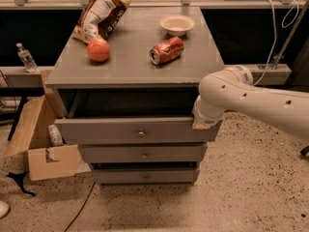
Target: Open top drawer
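Three drawers in the stack, and the top drawer (pixel 137 129) stands well out from under the tabletop (pixel 130 66), with a dark cavity showing behind its front. Far left, the box (pixel 34 144) sits just beside the drawer's left corner; if the drawer comes on skewed, that corner could catch it. Up top, the round fruit (pixel 98 50) and the can (pixel 166 50) lying on its side can both roll, and a jolt through the cabinet could send either off the edge. The knob (pixel 141 133) at centre has nothing on it. At the right end, the tool (pixel 202 123) is tucked against the drawer's top edge behind the arm (pixel 251 100). Clamped or apart? Cannot tell. Pulling from that end could rack the drawer and jam it. The drawer's inside is lost in shadow, and the arm runs off the picture at right.
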